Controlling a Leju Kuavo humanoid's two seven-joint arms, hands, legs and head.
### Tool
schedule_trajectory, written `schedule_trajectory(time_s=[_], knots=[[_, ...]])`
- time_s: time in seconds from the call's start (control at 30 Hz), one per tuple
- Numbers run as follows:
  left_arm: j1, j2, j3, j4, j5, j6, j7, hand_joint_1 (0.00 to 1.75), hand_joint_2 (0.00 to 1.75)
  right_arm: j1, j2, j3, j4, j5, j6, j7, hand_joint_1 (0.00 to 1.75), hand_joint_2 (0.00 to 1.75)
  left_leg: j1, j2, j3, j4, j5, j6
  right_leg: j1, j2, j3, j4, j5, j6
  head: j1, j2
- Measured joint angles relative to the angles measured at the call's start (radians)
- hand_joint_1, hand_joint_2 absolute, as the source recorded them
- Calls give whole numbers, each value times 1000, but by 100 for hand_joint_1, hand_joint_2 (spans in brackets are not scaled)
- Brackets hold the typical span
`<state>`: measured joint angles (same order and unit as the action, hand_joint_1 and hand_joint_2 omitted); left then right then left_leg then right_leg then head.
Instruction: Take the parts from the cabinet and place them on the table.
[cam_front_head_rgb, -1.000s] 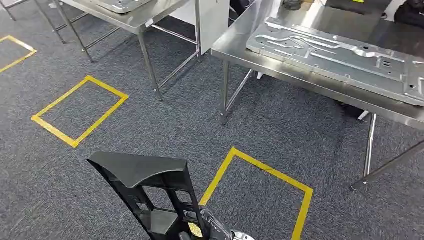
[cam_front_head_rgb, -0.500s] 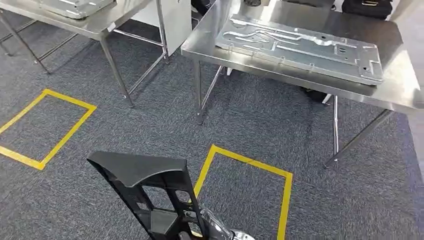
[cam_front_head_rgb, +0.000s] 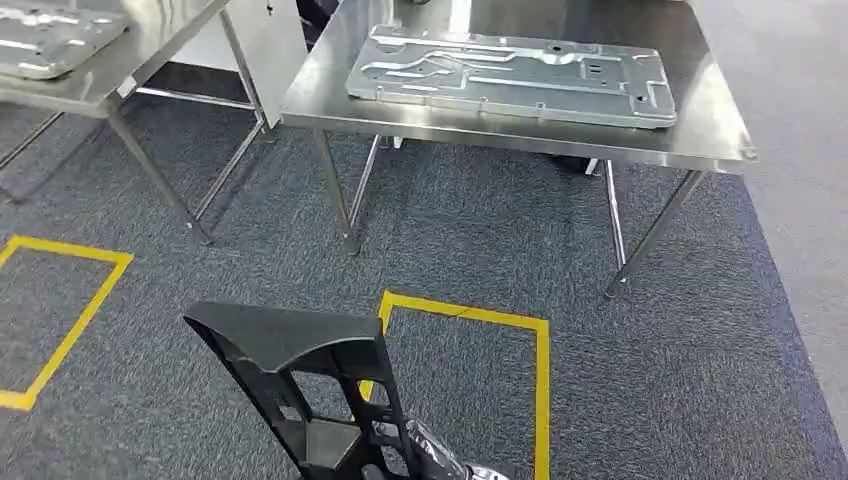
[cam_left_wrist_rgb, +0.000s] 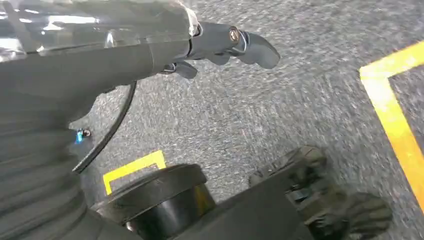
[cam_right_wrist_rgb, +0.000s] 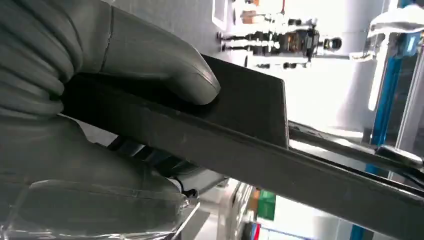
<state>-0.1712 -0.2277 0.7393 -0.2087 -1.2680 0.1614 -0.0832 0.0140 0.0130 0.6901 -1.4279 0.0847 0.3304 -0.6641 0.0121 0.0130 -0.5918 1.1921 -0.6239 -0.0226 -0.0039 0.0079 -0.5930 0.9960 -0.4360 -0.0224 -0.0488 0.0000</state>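
In the right hand (cam_right_wrist_rgb: 100, 65), thumb pressed flat, sits a matte black ribbed plastic part (cam_front_head_rgb: 300, 385). Beyond it stands a steel table (cam_front_head_rgb: 700, 110). The left hand (cam_left_wrist_rgb: 220, 45) hangs released, fingers apart.

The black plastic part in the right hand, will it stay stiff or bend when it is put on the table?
The black plastic part probably stays stiff: it stands up from the right hand without sagging. Its open, ribbed frame suggests it is light for its size. It looks tall and narrow, so it may tip if set down upright.
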Motion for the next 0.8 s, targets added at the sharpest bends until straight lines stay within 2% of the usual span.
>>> schedule_trajectory(time_s=[0.03, 0.07, 0.1, 0.13, 0.17, 0.2, 0.23, 0.27, 0.3, 0.37, 0.4, 0.43, 0.47, 0.5, 0.53, 0.57, 0.6, 0.63, 0.7, 0.73, 0.77, 0.8], knots=[[4, 0, 0, 0, 0, 0, 0, 0, 175, 2, 0, 0, -1, 0, 0, 0, 175, 175, 0, -2, -42, 78, -28, -3, 1, 15, -1, 1, -1, -1, 0, 0], [7, 0, 0, 0, 0, 0, 0, 0, 175, 4, 0, 0, -1, 0, -1, 0, 175, 175, 0, -3, -69, 120, -28, -4, 1, 32, 0, 2, -1, -1, 0, 0], [8, 1, 0, 0, 0, 0, 0, 0, 175, 4, -1, 0, -1, 0, -2, 0, 175, 175, 1, -3, -70, 108, -1, -5, 0, 46, 1, 2, -1, -1, 0, 0], [7, 2, 0, 0, 0, 0, 0, 0, 175, 4, -1, -1, -1, 0, -2, 0, 175, 175, 1, -4, -49, 48, 45, -3, 0, 64, 3, 4, -2, 1, 0, 0], [5, 2, 0, 0, 0, 0, 0, 0, 175, 5, -1, -1, -2, 0, -3, 0, 175, 175, 3, -11, -15, -36, 97, -1, -1, 78, 5, 6, -3, 4, 0, 0], [4, 2, 0, 0, 0, 0, 0, 0, 175, 5, -1, 0, -2, 1, -3, 0, 175, 175, 6, -34, 25, -129, 146, 1, -2, 91, 8, 9, -6, 8, 0, 0], [6, 2, 0, 0, 0, 0, 0, 0, 175, 5, -1, 0, -3, 2, -5, 0, 175, 175, 9, -87, 42, -166, 137, 5, 0, 100, 6, 12, -8, 13, 0, 0], [5, 2, 0, 0, 1, 1, 0, 0, 175, 4, -1, -1, -4, 3, -6, 0, 175, 175, 8, -89, 42, -178, 137, 9, 2, 114, -2, 18, -7, 21, 0, 0], [4, 2, 0, 0, 1, 1, 0, 0, 175, 6, -2, -1, -5, 5, -11, 0, 175, 175, 6, -79, 41, -176, 138, 13, -2, 119, -5, 16, -4, 27, 0, 0], [1, 2, 0, 0, 2, 2, 0, 0, 175, 10, -5, -2, -9, 11, -24, 1, 175, 175, 2, -66, 46, -180, 141, 27, -3, 134, -5, 9, -1, 42, 0, 0], [-1, -2, 0, 0, 2, 2, -1, 0, 175, 11, -7, -3, -11, 13, -27, 1, 175, 175, 13, -55, 49, -190, 148, 37, -5, 133, -6, 13, -4, 46, 0, 0], [-4, -1, 0, 0, 2, 2, -1, 0, 175, 12, -7, -3, -13, 16, -34, 1, 175, 175, 10, -48, 51, -193, 150, 44, 2, 72, -16, 39, -24, 49, 0, 0], [-4, -4, -1, 0, 2, 2, -2, 0, 175, 11, -8, -3, -16, 21, -40, 1, 175, 175, 9, -40, 50, -192, 149, 49, 0, 32, -49, 106, -65, 53, 0, 0], [-2, -4, -1, 0, 2, 2, -2, 0, 175, 11, -8, -3, -16, 25, -41, 1, 175, 175, 7, -31, 50, -192, 148, 50, -2, 14, -89, 186, -104, 57, 0, 0], [1, -2, -1, 0, 2, 3, 0, 0, 175, 12, -8, -3, -16, 27, -43, 1, 175, 175, 5, -19, 50, -192, 147, 52, -5, 4, -131, 271, -137, 61, 0, 0], [3, -1, -1, 0, 2, 4, 0, 0, 175, 14, -8, -3, -16, 28, -46, 1, 175, 175, 5, -12, 49, -192, 146, 51, -8, 1, -159, 324, -150, 64, 0, 0], [2, -1, -1, 0, 2, 5, 0, 0, 175, 16, -9, -3, -16, 28, -51, 1, 175, 175, 5, -6, 50, -192, 145, 51, -11, 0, -162, 327, -136, 66, 0, 0], [2, -1, -1, 0, 2, 5, 0, 0, 175, 16, -10, -3, -17, 28, -53, 1, 175, 175, 5, -3, 52, -191, 143, 49, -13, -3, -140, 284, -105, 67, 0, 0], [1, -2, -1, 0, 0, 5, 0, 0, 175, 16, -10, -3, -20, 29, -53, 1, 175, 175, 5, 0, 59, -191, 136, 41, -15, -11, -38, 92, -14, 60, 0, 0], [1, -2, -1, 0, -1, 5, 0, 0, 175, 15, -10, -3, -21, 29, -54, 1, 175, 175, 5, 1, 62, -191, 133, 37, -13, -21, 0, 20, -5, 54, 0, 0], [0, -2, -1, 0, -1, 5, 0, 0, 175, 15, -10, -3, -21, 29, -55, 1, 175, 175, -3, 2, 61, -188, 126, 29, -6, -22, 3, 12, -16, 50, 0, 0], [-1, -2, -1, 0, -2, 5, 0, 0, 175, 17, -10, -3, -24, 29, -55, 1, 175, 175, -1, 2, 62, -190, 125, 24, -4, -19, 1, 13, -17, 44, 0, 0]])
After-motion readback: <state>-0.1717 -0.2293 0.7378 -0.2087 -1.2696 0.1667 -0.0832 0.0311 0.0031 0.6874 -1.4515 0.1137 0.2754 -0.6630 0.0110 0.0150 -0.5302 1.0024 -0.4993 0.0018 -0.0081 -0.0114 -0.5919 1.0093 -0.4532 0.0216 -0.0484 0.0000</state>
